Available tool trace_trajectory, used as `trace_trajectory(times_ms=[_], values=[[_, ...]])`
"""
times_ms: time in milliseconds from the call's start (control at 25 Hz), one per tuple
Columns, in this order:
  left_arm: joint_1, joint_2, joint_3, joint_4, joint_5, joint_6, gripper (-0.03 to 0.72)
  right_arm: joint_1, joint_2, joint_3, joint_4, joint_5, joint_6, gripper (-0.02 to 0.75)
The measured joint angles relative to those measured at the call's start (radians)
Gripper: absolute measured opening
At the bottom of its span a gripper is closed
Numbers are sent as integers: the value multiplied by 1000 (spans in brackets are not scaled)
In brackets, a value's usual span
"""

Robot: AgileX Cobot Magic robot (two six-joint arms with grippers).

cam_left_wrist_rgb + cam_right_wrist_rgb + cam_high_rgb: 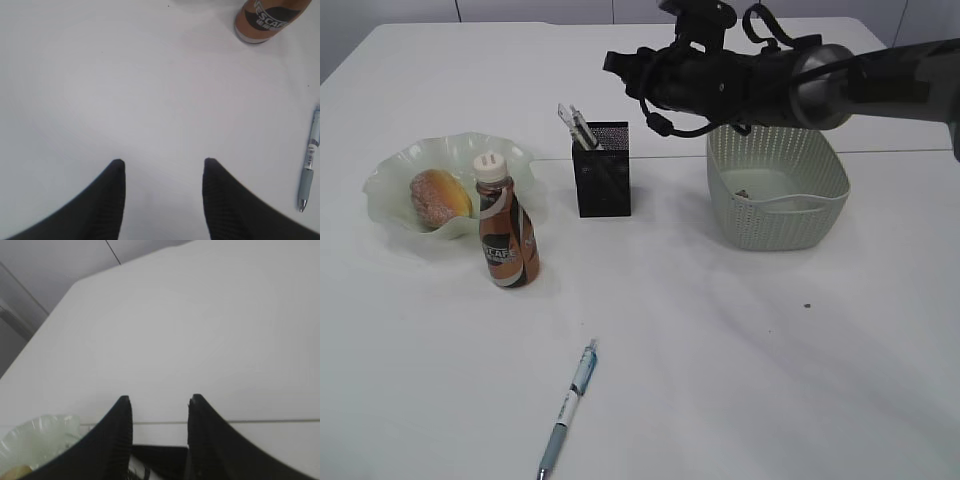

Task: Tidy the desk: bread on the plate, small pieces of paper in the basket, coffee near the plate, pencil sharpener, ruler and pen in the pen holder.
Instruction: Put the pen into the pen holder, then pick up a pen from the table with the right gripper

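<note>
exterior: basket (778, 190) | left wrist: pen (309, 161) | both jaws apart, empty

You'll see pale grey wall panels (535, 9) along the back, split by thin upright seams. A tiny dark speck (807, 305) lies alone, right of the exterior view's middle.

- desk (740, 380): plain white
- plate (390, 175): pale green
- bread (440, 197): golden-brown, speckled
- coffee (506, 235): brown, white cap
- pen holder (603, 170): black mesh
- basket (780, 215): grey-green, perforated
</note>
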Motion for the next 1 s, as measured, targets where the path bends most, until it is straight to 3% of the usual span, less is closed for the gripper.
trace_trajectory(times_ms=[320,640,1000], values=[[0,0,0,0,0,0,370,0,-90,0,-59,394,-2,281],[0,0,0,0,0,0,370,0,-269,0,-63,917,-4,281],[0,0,0,0,4,0,370,70,-382,-2,-67,1234,7,281]])
